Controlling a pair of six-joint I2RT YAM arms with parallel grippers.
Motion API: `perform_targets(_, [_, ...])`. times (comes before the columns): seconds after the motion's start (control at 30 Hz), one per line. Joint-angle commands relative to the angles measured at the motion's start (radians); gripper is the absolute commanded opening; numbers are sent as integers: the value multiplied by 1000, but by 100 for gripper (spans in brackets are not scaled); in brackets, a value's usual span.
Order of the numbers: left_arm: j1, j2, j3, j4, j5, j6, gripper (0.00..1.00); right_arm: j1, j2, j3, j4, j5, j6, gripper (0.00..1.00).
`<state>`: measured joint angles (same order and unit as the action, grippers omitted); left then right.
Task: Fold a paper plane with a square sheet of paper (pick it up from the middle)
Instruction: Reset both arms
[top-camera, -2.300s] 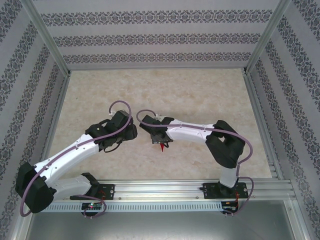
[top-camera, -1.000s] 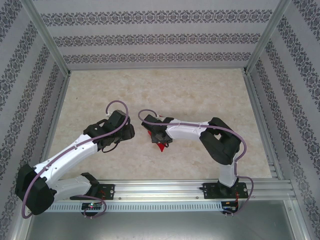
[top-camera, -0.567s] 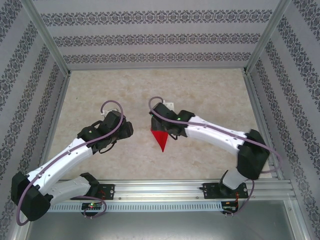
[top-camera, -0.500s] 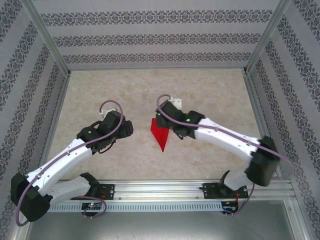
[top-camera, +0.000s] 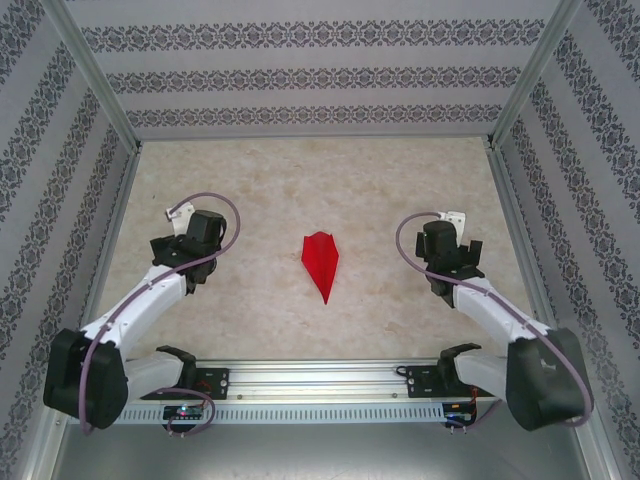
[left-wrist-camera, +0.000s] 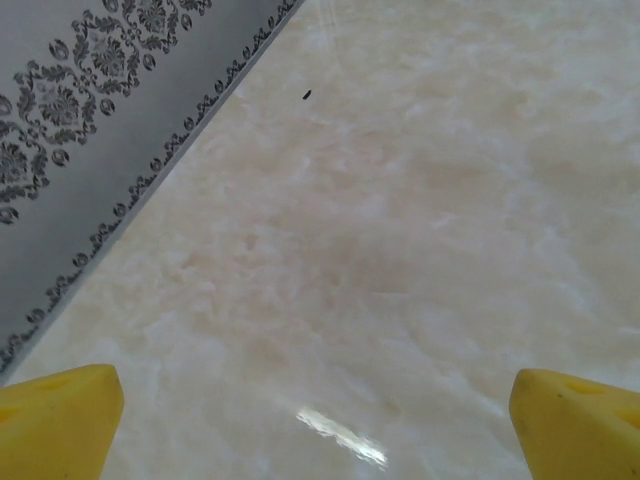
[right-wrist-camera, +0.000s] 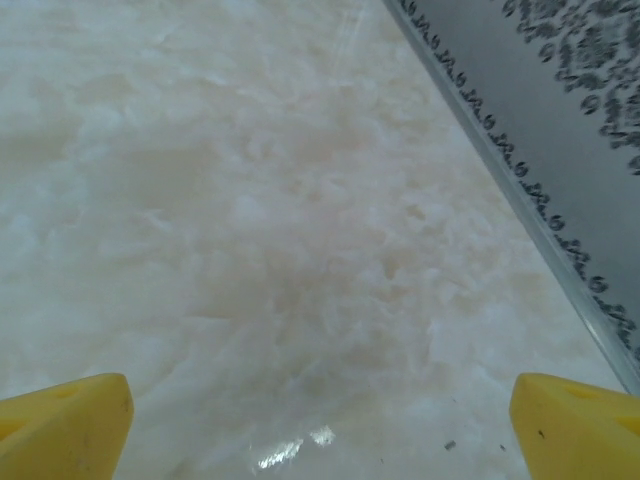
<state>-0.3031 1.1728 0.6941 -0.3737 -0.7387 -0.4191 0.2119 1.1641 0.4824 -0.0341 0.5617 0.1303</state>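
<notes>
Top: narrow bright red paper plane (top-camera: 321, 264) lies flat mid pale marbled surface (top-camera: 400, 180), long axis near–far, tip toward bases, approx equidistant btw left hand (top-camera: 200, 225) & right hand (top-camera: 447, 243), well apart.
L wrist: yellow fingertips (left-wrist-camera: 55, 420) spread wide, nothing held.
R wrist: yellow fingertips (right-wrist-camera: 60, 420) spread wide, nothing held.

a red paper plane (top-camera: 321, 262) lies flat on the pale, marble-patterned table (top-camera: 400, 180), about midway between its left and right edges, its pointed nose toward the near edge.
</notes>
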Motion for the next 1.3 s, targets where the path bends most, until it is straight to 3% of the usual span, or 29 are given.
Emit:
perform_targets(0.0, [36,48,-40,320,29,234,100,-57,110,14,352,-172,-103,97])
perform_targets(0.13, [60,121,-103,552,137,344,100,-62,244,55,508,-253,-177,96])
perform_targets(0.2, [79,149,-173,753,197,354,100,-63,273,51,580,-295,-250,95])
perform_targets(0.27, [91,167,-213,881,258,376,100,-85,297,11,700,-306,-239,97])
perform_targets(0.33, [98,198,-234,962,274,418,100,-133,261,-21,704,-391,-212,96])
perform_targets(0.43, [137,263,-293,1137,331,426,100,-205,282,-149,963,-507,-161,97])
perform_targets(0.5, [164,321,-317,1228,387,419,100,-207,401,-203,1208,-504,-149,98])
perform_targets(0.57, [173,343,-305,1215,480,436,100,-207,322,-119,908,-446,-138,98])
perform_targets(0.6, [182,402,-309,1294,499,443,100,-210,333,-84,886,-413,-121,98])
perform_targets(0.63, [197,422,-321,1351,517,438,100,-215,353,-111,981,-419,-115,98])
perform_targets(0.67, [220,379,-295,1214,550,411,100,-214,369,-120,1016,-392,-108,98])
perform_targets(0.73, [220,412,-315,1314,550,420,100,-202,340,-111,945,-347,-114,98])
perform_targets(0.77, [220,384,-296,1226,549,414,100,-200,333,-108,932,-349,-114,98])
perform_targets(0.83, [215,402,-310,1294,533,419,100,-201,348,-116,968,-347,-114,98])
perform_targets(1.27, [206,387,-299,1245,533,424,100,-202,340,-111,948,-349,-114,98])
